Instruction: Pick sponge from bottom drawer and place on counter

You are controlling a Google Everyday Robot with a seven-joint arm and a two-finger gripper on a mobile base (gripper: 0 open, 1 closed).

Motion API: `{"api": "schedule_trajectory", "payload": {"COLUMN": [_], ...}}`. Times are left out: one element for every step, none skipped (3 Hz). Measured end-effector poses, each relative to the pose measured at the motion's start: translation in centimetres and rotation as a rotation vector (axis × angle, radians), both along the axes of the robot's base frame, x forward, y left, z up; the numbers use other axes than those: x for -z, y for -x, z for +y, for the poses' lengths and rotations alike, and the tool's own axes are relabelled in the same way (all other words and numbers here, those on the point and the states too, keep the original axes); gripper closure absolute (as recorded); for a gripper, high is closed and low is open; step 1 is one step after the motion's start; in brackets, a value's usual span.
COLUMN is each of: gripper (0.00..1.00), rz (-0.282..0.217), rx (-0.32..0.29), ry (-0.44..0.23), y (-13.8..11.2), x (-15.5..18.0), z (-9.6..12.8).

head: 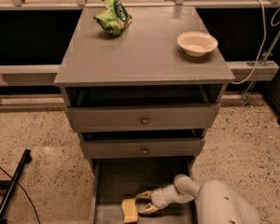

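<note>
The pale-yellow sponge (129, 211) lies on the flat grey floor of the open bottom drawer (130, 176), near its front. My gripper (141, 203) reaches into the drawer from the right, low over the floor. Its two tan fingers (145, 195) are spread open, with their tips right next to the sponge's right side. The sponge is not between them. The grey counter (144, 50) on top of the cabinet is well above the gripper.
A green snack bag (113, 17) lies at the counter's back left and a white bowl (197, 43) at its right. The two upper drawers (143, 119) are slightly open above the gripper. My white arm (219, 204) fills the lower right. A black bar (11, 188) lies on the floor at left.
</note>
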State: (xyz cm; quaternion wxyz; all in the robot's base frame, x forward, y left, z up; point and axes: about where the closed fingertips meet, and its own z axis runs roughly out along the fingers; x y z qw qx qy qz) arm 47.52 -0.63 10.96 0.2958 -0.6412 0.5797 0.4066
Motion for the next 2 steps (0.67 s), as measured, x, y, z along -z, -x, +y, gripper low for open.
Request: {"api": "schedule_trajectory", "payload": {"gripper": [0.79, 0.0], "rz": [0.0, -0.064], "rx": [0.0, -0.04], "ry": [0.0, -0.173], "y": [0.0, 0.1], "x": [0.0, -3.6], "z": [0.0, 0.9]}}
